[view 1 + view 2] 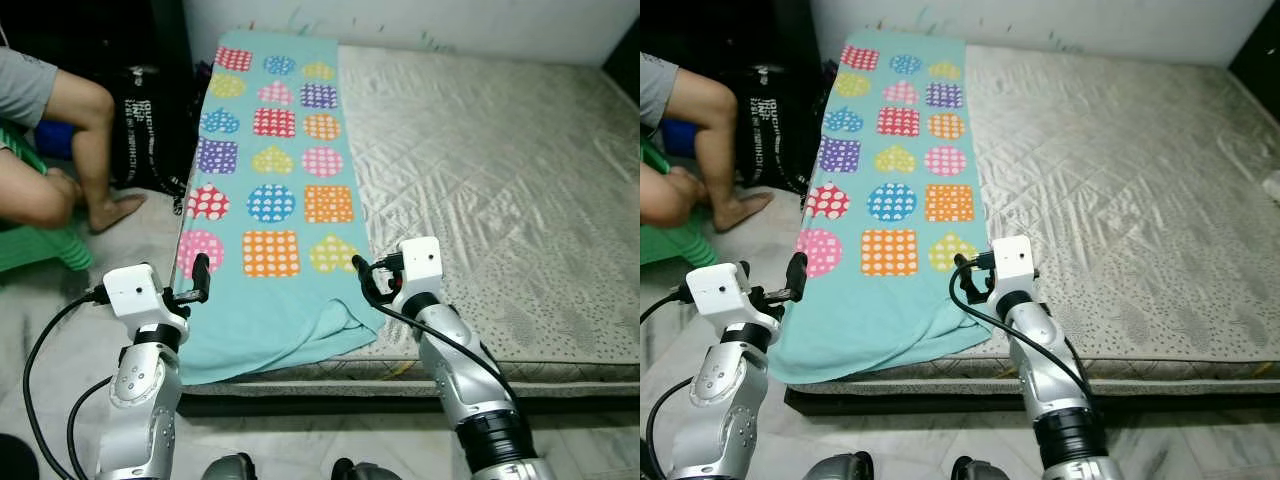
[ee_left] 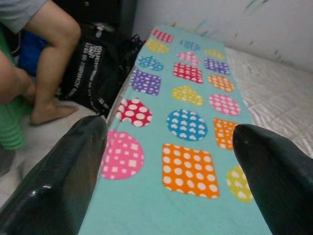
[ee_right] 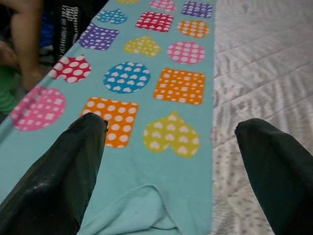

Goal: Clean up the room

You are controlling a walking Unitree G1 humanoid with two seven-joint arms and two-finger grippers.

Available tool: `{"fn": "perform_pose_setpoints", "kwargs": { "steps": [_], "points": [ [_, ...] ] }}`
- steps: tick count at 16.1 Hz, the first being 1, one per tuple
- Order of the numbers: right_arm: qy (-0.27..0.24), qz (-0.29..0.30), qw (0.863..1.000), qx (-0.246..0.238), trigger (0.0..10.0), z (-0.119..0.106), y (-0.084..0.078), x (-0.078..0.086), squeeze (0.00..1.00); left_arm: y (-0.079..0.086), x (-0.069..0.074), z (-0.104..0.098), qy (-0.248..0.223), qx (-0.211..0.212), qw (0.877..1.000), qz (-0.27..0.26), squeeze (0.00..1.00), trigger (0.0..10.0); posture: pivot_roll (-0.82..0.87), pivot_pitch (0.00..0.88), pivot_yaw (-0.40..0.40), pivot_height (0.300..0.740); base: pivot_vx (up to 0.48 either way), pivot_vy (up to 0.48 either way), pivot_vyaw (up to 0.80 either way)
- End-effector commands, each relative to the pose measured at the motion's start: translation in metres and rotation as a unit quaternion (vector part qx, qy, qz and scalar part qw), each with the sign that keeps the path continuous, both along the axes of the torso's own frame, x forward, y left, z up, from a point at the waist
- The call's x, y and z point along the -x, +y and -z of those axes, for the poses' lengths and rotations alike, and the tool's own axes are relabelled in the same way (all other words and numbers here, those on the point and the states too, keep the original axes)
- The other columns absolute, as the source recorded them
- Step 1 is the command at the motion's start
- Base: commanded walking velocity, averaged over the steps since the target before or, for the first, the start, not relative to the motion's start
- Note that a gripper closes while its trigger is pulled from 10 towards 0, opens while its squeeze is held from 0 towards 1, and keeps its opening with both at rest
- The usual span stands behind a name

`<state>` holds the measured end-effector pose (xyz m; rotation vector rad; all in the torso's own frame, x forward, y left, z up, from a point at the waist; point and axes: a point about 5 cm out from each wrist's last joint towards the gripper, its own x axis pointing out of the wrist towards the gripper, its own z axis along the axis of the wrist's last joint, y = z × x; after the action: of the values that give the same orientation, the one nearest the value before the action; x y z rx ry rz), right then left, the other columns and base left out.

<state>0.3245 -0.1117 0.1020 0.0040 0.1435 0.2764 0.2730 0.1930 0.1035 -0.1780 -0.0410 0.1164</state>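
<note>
A bare quilted mattress (image 1: 500,170) takes up most of the scene. Along the mattress's left edge lies a turquoise blanket (image 1: 270,180) printed with dotted hearts, circles and squares, its near end rumpled and hanging over the mattress's front edge. Left of the mattress a black bag (image 1: 155,130) carries white lettering too small and tilted to read. Left of the bag sits a person (image 1: 55,140) — cut off by the frame, only grey shorts, legs and a bare foot showing. The left gripper (image 1: 200,280) hovers at the blanket's near left corner, fingers spread wide and empty. The right gripper (image 1: 365,278) hovers at the blanket's near right edge, also spread wide, grasping nothing.
</note>
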Motion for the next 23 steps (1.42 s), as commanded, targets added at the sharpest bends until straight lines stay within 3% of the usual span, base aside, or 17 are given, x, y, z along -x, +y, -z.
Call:
{"fn": "perform_pose_setpoints", "kwargs": {
  "steps": [1, 9, 16, 23],
  "points": [
    [0.002, 0.006, 1.000, -0.007, 10.0, -0.001, -0.005, 0.000, 0.00, 0.000, 0.000, -0.004, -0.003, 0.003, 1.000, -0.003, 0.00, 10.0, 0.12, 0.209, -0.078, 0.740, 0.000, 0.000, -0.80],
    [0.003, 0.001, 1.000, 0.001, 10.0, 0.000, -0.004, 0.002, 0.00, 0.007, -0.003, -0.006, -0.004, -0.001, 1.000, -0.008, 0.00, 10.0, 0.11, 0.222, -0.081, 0.740, 0.000, 0.000, -0.15],
    [0.004, -0.015, 1.000, -0.004, 10.0, 0.001, -0.001, 0.006, 0.00, -0.003, 0.000, -0.001, 0.004, 0.007, 1.000, 0.003, 0.00, 10.0, 0.10, 0.229, -0.077, 0.740, 0.000, 0.000, 0.00],
    [0.006, -0.021, 1.000, -0.004, 10.0, 0.002, 0.000, 0.007, 0.00, -0.002, -0.001, -0.001, 0.005, 0.004, 1.000, 0.005, 0.00, 10.0, 0.10, 0.223, -0.072, 0.662, 0.000, 0.000, 0.00]
  ]
}}
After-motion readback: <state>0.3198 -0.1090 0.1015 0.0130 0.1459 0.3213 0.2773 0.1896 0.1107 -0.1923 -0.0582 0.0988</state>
